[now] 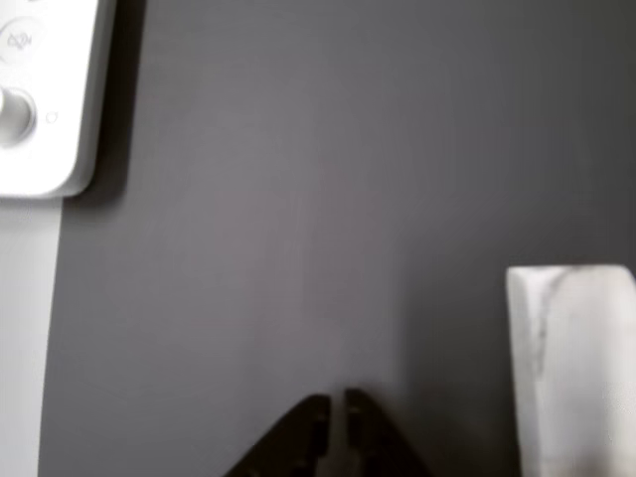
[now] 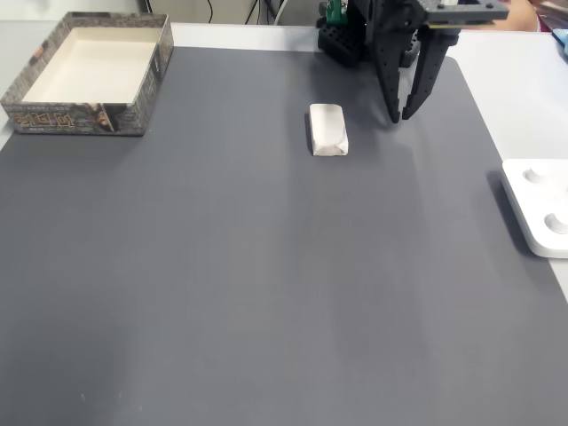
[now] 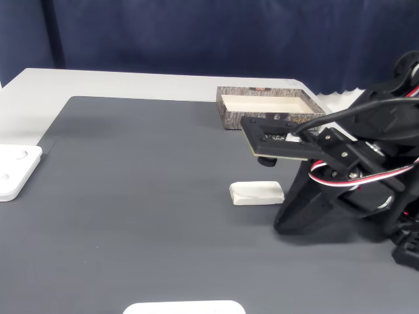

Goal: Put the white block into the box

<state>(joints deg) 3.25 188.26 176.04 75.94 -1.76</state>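
Observation:
The white block [image 2: 327, 130] lies flat on the dark grey mat, toward the far middle in a fixed view. My black gripper [image 2: 400, 116] hangs just to the right of it, fingers pointing down, shut with nothing between them. The other view shows the fingertips [image 1: 316, 409] almost touching at the bottom edge, with the white block [image 1: 571, 368] off to the right. From the side, the gripper [image 3: 283, 227] is low over the mat, near the white block [image 3: 256, 193]. The box [image 2: 80, 120], cream inside with brownish patterned walls, sits open at the mat's far left corner; the box [image 3: 229, 118] also stands behind the arm.
A white rounded device [image 2: 541, 209] with round dimples lies at the mat's right edge; the white device [image 3: 16, 171] is on the left from the side, and the white device [image 1: 40, 99] has a knob. Another white object [image 3: 183, 307] sits at the near edge. The arm's base [image 2: 342, 35] stands at the back.

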